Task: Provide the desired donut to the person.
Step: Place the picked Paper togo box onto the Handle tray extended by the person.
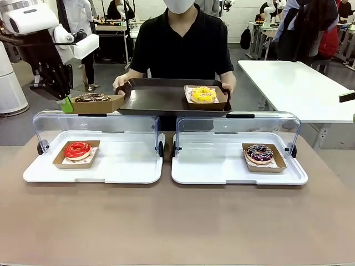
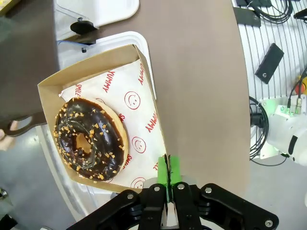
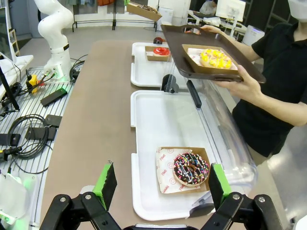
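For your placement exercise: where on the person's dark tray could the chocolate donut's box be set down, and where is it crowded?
The dark tray is bare across its left and middle, between the person's hand on its left handle and the yellow donut's box. The right end is crowded by that box. The left gripper, shut on the chocolate donut's box, holds it beside the tray's left edge.

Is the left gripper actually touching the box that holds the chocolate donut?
Touching. In the left wrist view the left gripper has its green pads shut on the rim of the cardboard box carrying the chocolate donut.
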Motion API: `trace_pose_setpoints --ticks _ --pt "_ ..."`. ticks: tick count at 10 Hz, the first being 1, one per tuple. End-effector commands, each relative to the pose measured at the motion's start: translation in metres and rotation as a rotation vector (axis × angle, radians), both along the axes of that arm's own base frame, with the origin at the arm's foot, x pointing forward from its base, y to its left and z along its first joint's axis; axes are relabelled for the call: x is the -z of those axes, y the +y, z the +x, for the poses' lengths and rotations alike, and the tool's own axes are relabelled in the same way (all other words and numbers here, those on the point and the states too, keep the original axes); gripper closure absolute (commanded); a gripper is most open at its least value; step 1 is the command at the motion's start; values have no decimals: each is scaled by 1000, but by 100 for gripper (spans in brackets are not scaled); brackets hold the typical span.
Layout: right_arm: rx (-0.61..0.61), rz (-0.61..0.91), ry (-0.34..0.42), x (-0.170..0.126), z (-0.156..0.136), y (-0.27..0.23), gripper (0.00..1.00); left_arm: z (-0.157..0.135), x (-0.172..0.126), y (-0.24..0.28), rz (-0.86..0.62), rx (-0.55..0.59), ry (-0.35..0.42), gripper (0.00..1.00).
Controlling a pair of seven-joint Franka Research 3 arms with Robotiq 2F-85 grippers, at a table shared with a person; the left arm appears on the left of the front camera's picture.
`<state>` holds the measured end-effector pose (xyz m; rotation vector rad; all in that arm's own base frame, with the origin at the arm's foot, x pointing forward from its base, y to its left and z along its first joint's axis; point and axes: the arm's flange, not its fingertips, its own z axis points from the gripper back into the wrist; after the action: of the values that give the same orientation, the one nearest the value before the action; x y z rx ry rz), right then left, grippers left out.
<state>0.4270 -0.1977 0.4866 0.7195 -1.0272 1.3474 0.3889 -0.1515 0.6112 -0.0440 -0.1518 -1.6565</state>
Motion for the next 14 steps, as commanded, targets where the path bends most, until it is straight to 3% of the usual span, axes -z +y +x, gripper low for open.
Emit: trace_pose_setpoints --ticks 1,10,11,12,14 --pt "-21 -5 -12 1 -2 -1 0 -2 -3 0 -1 -4 2 100" --pt "-21 -5 -12 1 -2 -1 0 0 0 0 0 0 0 99" --pt "-21 -5 -12 1 -2 -1 0 -2 -1 -4 -32 12 -19 99" --pt "-21 -5 -12 1 -2 -1 0 -13 -9 -12 -22 -10 -84 99" --pt "-21 -5 -12 1 -2 -1 0 11 -45 -32 44 16 -132 99"
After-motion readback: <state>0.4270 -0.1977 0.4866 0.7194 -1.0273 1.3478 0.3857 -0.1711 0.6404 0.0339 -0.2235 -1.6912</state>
